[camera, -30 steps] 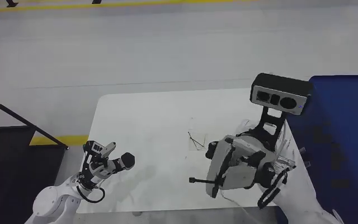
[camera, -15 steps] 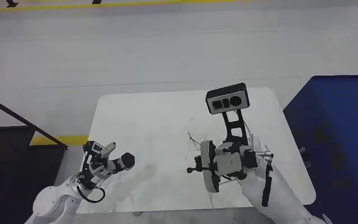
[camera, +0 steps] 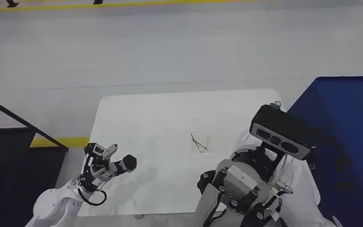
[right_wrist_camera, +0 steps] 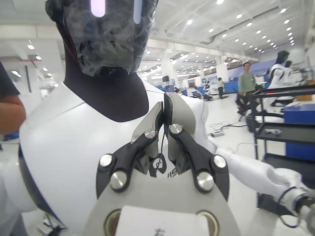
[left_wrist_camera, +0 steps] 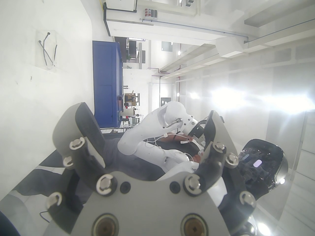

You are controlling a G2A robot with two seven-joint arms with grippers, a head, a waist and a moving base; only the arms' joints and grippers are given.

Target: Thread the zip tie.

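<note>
Two grippers, two different states: the left gripper (left_wrist_camera: pixel 147 114) has its fingers spread wide apart, hanging by the near left edge of the white table (camera: pixel 142 125), well apart from the zip ties (camera: pixel 198 143). Those ties lie crossed over each other in a loose bunch on a clear square sheet (left_wrist_camera: pixel 39 57) around the middle of the table. Over on the other side the right gripper (right_wrist_camera: pixel 164 106) is up off the table by the near right corner, fingers pressed together, and a thin black strand (right_wrist_camera: pixel 163 136) runs down from between the pads, looks like a zip tie but hard to say for sure. Blue cabinet (camera: pixel 334 125) stands just beside the table's right end
</note>
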